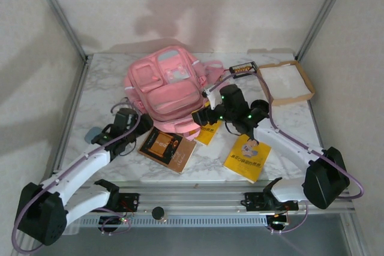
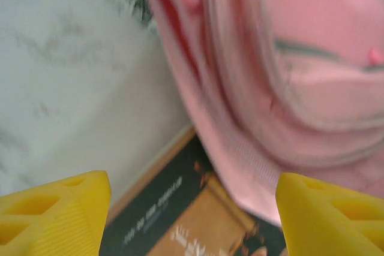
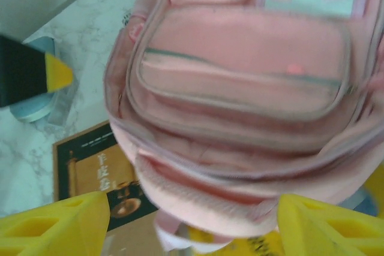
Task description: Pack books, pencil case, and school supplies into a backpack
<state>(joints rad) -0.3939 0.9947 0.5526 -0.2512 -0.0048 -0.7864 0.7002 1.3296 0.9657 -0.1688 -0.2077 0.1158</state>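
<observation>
The pink backpack [image 1: 165, 85] lies front up on the marble table, its near end resting on the books. My left gripper [image 1: 137, 125] is at its near-left corner, open and empty, above the dark book [image 1: 167, 148] [image 2: 180, 220]. My right gripper [image 1: 204, 117] is at the near-right corner, also open and empty. In the right wrist view the backpack [image 3: 240, 88] shows a gaping zip slit at its near end. One yellow book [image 1: 247, 157] lies free; another [image 1: 208, 133] pokes out beside the right gripper. I cannot tell which thing is the pencil case.
A brown tray with a white inside [image 1: 287, 82] stands at the back right. A small dark box with orange things [image 1: 243, 69] sits beside it. A pale blue round thing [image 1: 93, 135] [image 3: 33, 103] lies left of the left gripper. Frame posts rise at the back corners.
</observation>
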